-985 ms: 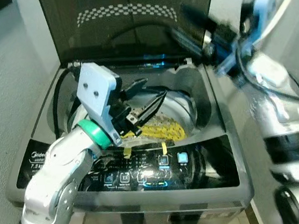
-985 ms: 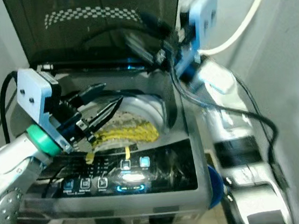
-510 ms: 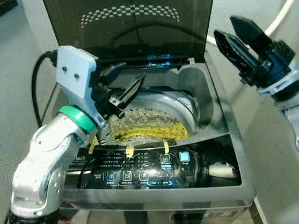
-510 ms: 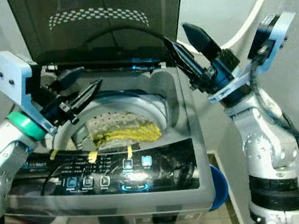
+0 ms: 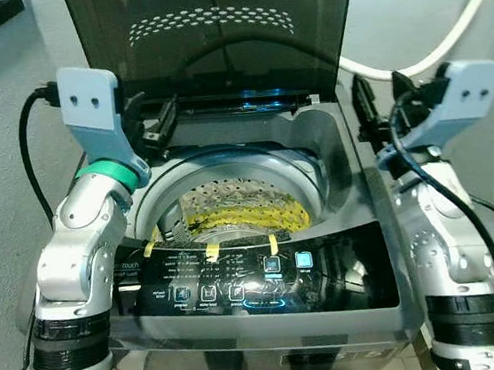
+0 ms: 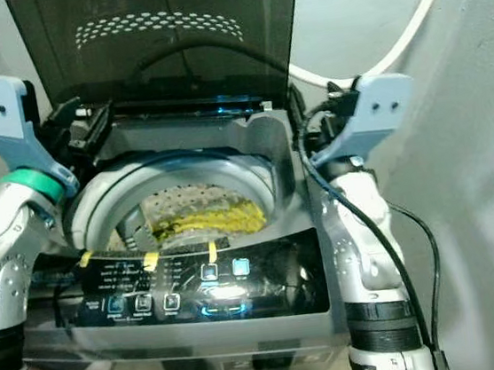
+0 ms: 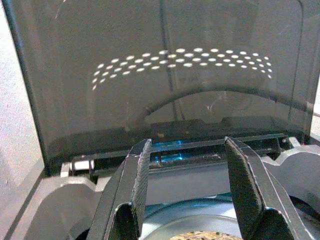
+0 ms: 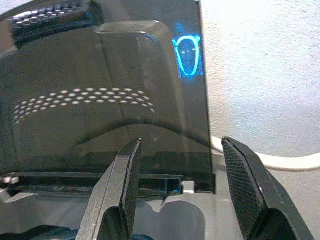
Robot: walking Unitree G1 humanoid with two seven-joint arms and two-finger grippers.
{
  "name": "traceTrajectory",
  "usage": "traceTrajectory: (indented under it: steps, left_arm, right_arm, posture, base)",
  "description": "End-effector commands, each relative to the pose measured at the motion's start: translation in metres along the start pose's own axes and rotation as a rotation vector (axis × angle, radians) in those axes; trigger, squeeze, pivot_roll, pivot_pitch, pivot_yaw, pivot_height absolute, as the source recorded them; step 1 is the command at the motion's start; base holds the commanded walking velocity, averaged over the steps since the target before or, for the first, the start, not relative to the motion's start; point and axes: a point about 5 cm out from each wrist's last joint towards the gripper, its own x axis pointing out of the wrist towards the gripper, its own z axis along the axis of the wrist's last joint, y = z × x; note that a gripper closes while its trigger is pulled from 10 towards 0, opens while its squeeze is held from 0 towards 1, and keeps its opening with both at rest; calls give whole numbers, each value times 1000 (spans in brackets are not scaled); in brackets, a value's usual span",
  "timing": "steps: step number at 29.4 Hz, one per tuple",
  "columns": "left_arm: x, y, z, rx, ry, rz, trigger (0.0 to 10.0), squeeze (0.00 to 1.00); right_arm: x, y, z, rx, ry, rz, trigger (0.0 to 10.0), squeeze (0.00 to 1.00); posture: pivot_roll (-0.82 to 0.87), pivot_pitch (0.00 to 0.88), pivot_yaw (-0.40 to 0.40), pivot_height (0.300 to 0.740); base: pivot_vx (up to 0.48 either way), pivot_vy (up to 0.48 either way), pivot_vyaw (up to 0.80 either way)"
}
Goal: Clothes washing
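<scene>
The left gripper (image 7: 185, 165) is held with fingers spread, empty, above the washer's (image 5: 359, 226) left rear rim. The right gripper (image 8: 177, 165) is likewise spread, empty, at the right rear corner. Something yellow, probably clothes (image 5: 246, 214), lies in the drum (image 5: 308, 173) beneath the raised lid (image 5: 211, 28).

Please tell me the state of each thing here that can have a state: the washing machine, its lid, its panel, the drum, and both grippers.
Lid: raised upright.
Drum: uncovered, yellow laundry inside.
Control panel: lit.
Left gripper: open, empty, pointing at the lid.
Right gripper: open, empty, near the lid's right edge.
</scene>
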Motion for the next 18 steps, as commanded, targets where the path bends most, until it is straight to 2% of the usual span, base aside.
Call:
traceTrajectory:
  steps: [1, 7, 18]
  left_arm:
    - [-2, 5, -1, 6, -2, 26, 10000, 0]
    - [-1, 6, -3, 8, -14, 52, 10000, 0]
    - [2, 5, -4, 1, -19, 55, 10000, 0]
  right_arm:
    - [1, 4, -3, 16, 19, 19, 10000, 0]
    - [2, 9, -6, -15, 13, -21, 10000, 0]
    - [3, 11, -7, -78, 19, -20, 10000, 0]
  posture:
    - [34, 22, 48, 740]
    - [35, 27, 43, 740]
    - [28, 30, 46, 740]
  base:
    - [-390, 0, 0]
    - [-387, 0, 0]
    - [-386, 0, 0]
